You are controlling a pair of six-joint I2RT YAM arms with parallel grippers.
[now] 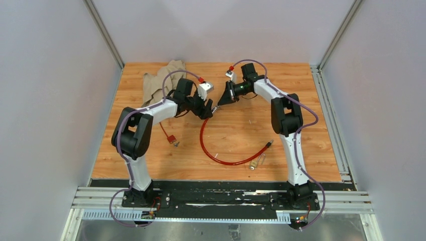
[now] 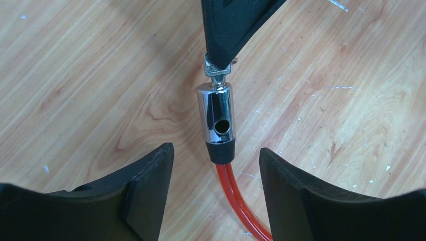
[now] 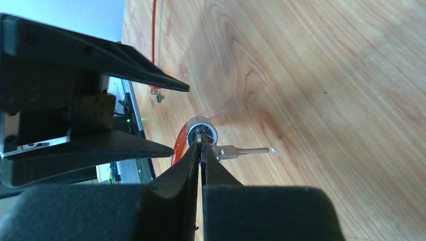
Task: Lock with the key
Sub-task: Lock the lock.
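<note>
Light in here is soft and even, coming from overhead, so the top view is bright, with only faint smudgy shadows on the bench (image 1: pixel 321 145) under the arms. The left wrist view is the sharpest. The chrome lock barrel (image 2: pixel 215 119) is crisp with white glare streaks down its sides, and the key (image 2: pixel 217 70) right above it is in focus too. Either side below the barrel, the left gripper (image 2: pixel 216 149) goes flat black with hardly any detail. The right wrist view is rougher. The right gripper (image 3: pixel 201 158) just under the barrel is a blurry dark mass, a wide soft shadow crosses the wood up-right of the barrel, and the corner up-left is washed-out pale blue.
</note>
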